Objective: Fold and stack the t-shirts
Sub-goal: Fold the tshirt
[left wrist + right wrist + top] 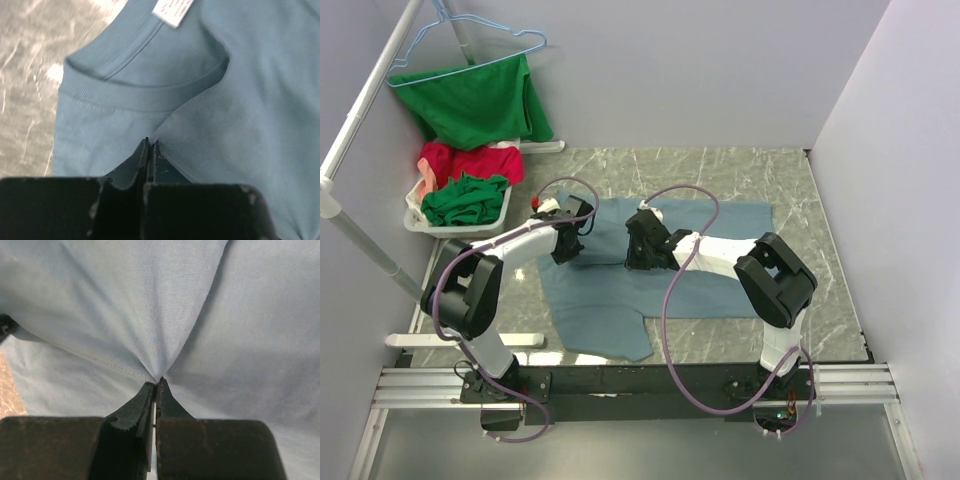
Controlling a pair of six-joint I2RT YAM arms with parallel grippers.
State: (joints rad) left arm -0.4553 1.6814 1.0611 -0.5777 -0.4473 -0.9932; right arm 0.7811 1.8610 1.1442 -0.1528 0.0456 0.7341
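The grey-blue t-shirt point(620, 300) lies spread on the marble surface point(820, 200). Its left fingers point(136, 165) are pressed together on a pinch of cloth near the collar, and the right fingers point(135, 407) are likewise closed on a gathered fold mid-shirt. The red and green t-shirts point(465, 195) sit bunched in a white basket point(415, 222) at far left.

We can read no word, brand or number anywhere on the desk. The only label we find is a small white neck label point(172, 11) sewn inside the collar of the grey-blue t-shirt point(250, 125), seen from the left wrist. It carries faint reddish print, but this is too blurred and cut off by the frame's top edge for us to make out.
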